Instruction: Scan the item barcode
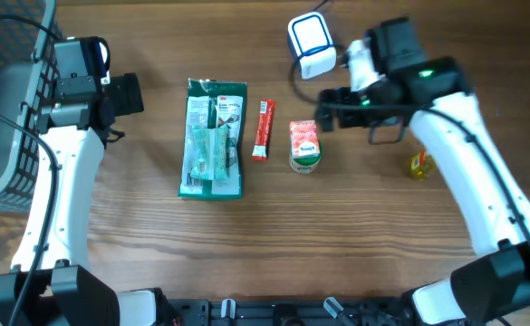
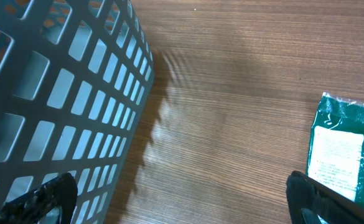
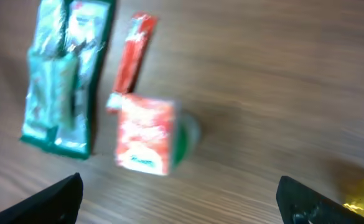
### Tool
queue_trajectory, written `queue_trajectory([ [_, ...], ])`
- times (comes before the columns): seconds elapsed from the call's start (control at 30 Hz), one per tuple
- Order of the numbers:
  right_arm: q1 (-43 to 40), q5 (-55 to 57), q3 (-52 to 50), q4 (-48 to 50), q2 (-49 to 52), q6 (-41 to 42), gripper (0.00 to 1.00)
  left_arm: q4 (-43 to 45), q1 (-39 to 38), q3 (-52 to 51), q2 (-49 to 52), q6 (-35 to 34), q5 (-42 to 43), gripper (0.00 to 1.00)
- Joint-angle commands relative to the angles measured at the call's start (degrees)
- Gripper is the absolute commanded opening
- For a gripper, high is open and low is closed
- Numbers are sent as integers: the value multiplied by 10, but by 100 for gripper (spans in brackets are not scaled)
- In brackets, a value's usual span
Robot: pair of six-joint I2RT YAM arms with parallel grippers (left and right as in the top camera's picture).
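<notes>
At the far left a grey lattice basket [image 1: 0, 109] sits at the edge of the table [image 1: 156, 244], and the left fingers [image 2: 48, 198] hang just beside its wall, spread wide with only bare wood between them. To their right a green packet [image 1: 215, 138] lies flat, its long side running away from the robot, and a slim red sachet [image 1: 263, 129] lies parallel just beside it. Next comes the small red carton [image 1: 304, 147], lying on top of a green-lidded can close to the sachet but apart from it. Beyond it, nearer the far edge, is the white scanner [image 1: 312, 45]. The right fingers [image 3: 54, 199] hover near the carton, spread wide and gripping nothing; in the blurred right wrist view the carton lies ahead of them, not between them. Furthest right, a small yellow object [image 1: 417, 165] shows beside the right arm, too small to identify.
</notes>
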Motion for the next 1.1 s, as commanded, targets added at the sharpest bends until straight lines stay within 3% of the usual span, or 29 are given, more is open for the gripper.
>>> queue_trajectory([
  [0.0, 53, -10, -46, 40, 5, 50, 94, 2, 0, 1, 0, 4, -1, 100],
  [0.07, 73, -10, -78, 70, 5, 47, 86, 2, 0, 1, 0, 4, -1, 100],
  [0.27, 92, -11, -178, 191, 5, 28, 83, 2, 0, 1, 0, 4, -1, 100],
  [0.47, 93, -40, -185, 211, 5, 29, 82, 2, 0, 1, 0, 4, -1, 100],
  [0.77, 93, -55, -185, 215, 6, 53, 83, 2, 0, 1, 0, 4, -1, 100],
  [0.93, 93, -274, -185, 243, 6, -5, 92, 2, 0, 1, 0, 4, -1, 100],
  [1.07, 96, -258, -185, 237, 6, -19, 94, 2, 0, 1, 0, 4, -1, 100],
])
